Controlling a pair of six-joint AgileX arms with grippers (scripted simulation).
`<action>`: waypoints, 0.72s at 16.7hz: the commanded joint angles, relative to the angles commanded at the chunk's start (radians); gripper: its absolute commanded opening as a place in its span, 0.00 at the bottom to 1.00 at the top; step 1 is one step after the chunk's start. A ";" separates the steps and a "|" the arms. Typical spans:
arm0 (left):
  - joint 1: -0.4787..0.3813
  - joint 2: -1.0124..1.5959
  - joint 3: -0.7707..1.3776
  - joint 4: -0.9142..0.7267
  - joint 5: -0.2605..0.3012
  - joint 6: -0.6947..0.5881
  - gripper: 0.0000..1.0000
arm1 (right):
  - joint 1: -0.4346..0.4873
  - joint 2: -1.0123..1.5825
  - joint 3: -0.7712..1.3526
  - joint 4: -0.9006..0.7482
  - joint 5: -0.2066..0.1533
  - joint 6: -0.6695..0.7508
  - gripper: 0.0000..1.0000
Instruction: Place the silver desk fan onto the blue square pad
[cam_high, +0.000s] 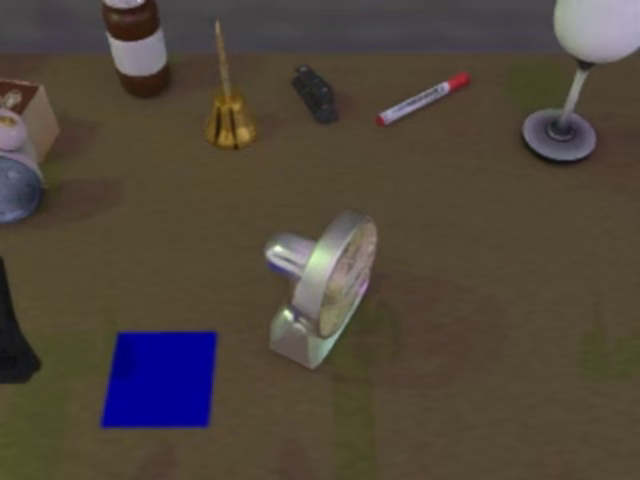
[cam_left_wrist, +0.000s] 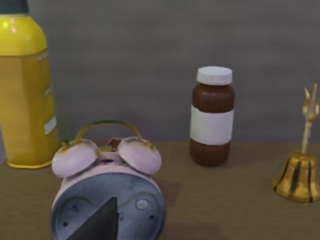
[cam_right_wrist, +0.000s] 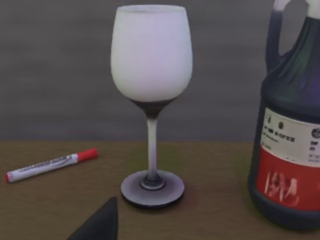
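Simulated tabletop: rendered brown table (cam_high: 480, 200), scattered household props.

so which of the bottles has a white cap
The brown bottle with the white label; the yellow bottle has a dark cap, and the dark jug shows none.

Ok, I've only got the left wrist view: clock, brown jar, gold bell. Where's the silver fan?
Observer: The silver desk fan stands upright near the table's middle in the top view, nothing touching it.
Operator: And the pad?
Observer: The blue square pad lies flat, left of the fan and lower in the top view, apart from it.
Operator: Anything on it?
Observer: No, its surface is bare.
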 joint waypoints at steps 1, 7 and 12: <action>0.000 0.000 0.000 0.000 0.000 0.000 1.00 | 0.000 0.000 0.000 0.000 0.000 0.000 1.00; -0.065 0.146 0.106 -0.137 0.017 0.011 1.00 | 0.000 0.000 0.000 0.000 0.000 0.000 1.00; -0.204 0.495 0.418 -0.430 0.037 0.013 1.00 | 0.000 0.000 0.000 0.000 0.000 0.000 1.00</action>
